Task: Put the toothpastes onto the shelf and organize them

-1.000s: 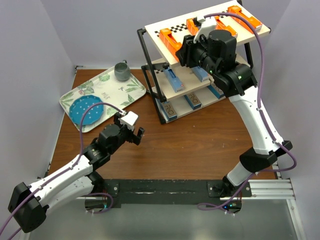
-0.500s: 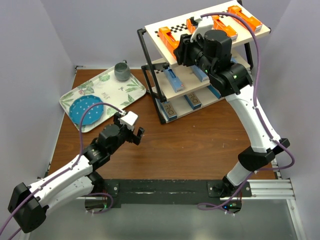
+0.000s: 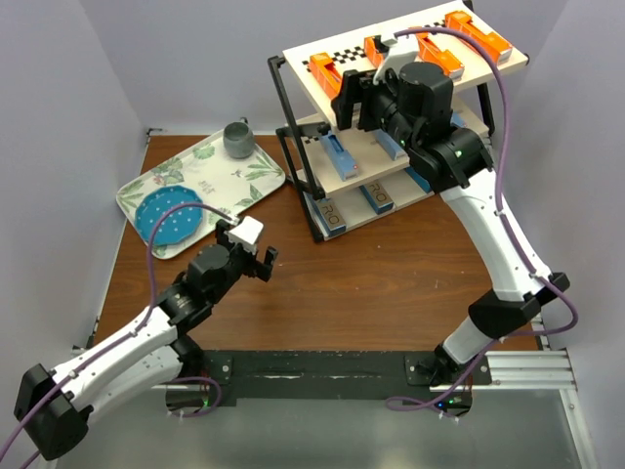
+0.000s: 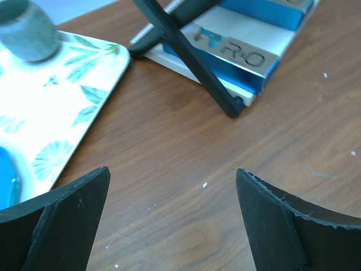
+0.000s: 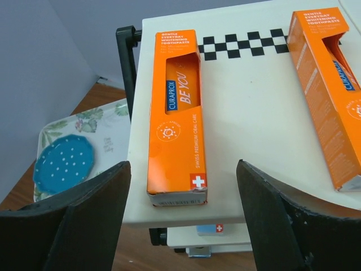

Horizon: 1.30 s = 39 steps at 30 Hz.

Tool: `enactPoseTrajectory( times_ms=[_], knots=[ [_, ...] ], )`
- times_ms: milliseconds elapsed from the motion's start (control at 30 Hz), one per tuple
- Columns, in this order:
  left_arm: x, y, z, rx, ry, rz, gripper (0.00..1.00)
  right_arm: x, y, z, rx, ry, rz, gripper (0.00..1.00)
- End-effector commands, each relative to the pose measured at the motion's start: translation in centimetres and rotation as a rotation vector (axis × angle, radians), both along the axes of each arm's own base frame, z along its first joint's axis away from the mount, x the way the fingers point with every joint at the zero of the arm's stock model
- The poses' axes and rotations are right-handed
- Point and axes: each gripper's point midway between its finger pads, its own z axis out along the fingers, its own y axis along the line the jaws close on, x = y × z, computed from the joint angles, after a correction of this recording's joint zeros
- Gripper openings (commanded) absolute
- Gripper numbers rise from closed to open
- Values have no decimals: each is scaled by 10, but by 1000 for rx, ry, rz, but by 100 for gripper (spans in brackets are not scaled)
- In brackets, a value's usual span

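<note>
Right end effector (image 5: 181, 186) released, fingers (image 5: 84, 214) wide, long orange toothpaste carton (image 5: 177, 118) lying between them at the front edge of the cream shelf board (image 5: 248, 141), left end effector (image 4: 172, 186) spread, empty, above brown wooden counter (image 4: 169, 141)

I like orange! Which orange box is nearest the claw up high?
The leftmost orange box on the top board, centred before the right claw; the other orange boxes lie farther right.
</note>
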Motion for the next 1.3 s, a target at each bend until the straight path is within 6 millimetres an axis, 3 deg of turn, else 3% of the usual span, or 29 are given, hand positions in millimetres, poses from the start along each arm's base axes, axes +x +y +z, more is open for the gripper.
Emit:
enactPoseTrajectory(
  times_ms=[0,33,100,133,167,200,267,300,333,400,433,467,500,533,700,733,833,967,1267],
  knots=[
    [10,21,54,-100,-102,145,100,-27,-35,60,74,-172,-73,85],
    [11,25,60,-104,-110,168,100,-27,-40,55,60,-170,-95,87],
    [11,37,73,-89,-103,225,100,-40,-67,69,59,-226,-179,92],
    [12,40,79,-86,-101,240,100,-40,-75,60,38,-220,-210,93],
    [12,43,99,-110,-119,260,100,-54,-91,70,50,-251,-244,94],
    [10,50,100,-89,-105,289,100,-60,-107,75,51,-278,-303,96],
    [8,57,126,-120,-135,317,100,-65,-122,59,26,-271,-356,97],
    [5,65,130,-117,-140,344,100,-84,-144,71,56,-310,-408,98],
    [2,71,139,-133,-159,359,100,-86,-149,56,34,-292,-426,98],
    [-3,83,157,-157,-194,399,100,-113,-177,59,74,-322,-488,98],
    [-9,90,167,-177,-218,409,100,-117,-184,41,24,-309,-505,98],
    [-12,95,176,-189,-240,418,100,-125,-194,37,30,-313,-529,99],
    [-19,103,185,-212,-267,431,100,-148,-213,41,69,-346,-552,98],
    [-22,107,190,-219,-284,432,100,-150,-219,19,45,-322,-582,98],
    [-46,135,217,-286,-413,458,100,-197,-262,-17,74,-335,-657,98],
    [-49,138,219,-285,-434,459,100,-210,-272,-23,92,-348,-663,98],
    [-58,144,222,-302,-482,443,100,-225,-285,-42,74,-327,-681,99],
    [-59,151,212,-299,-475,484,100,-249,-304,-63,68,-319,-694,99],
    [-55,155,205,-320,-449,528,100,-272,-329,-103,58,-302,-757,99]
  ],
)
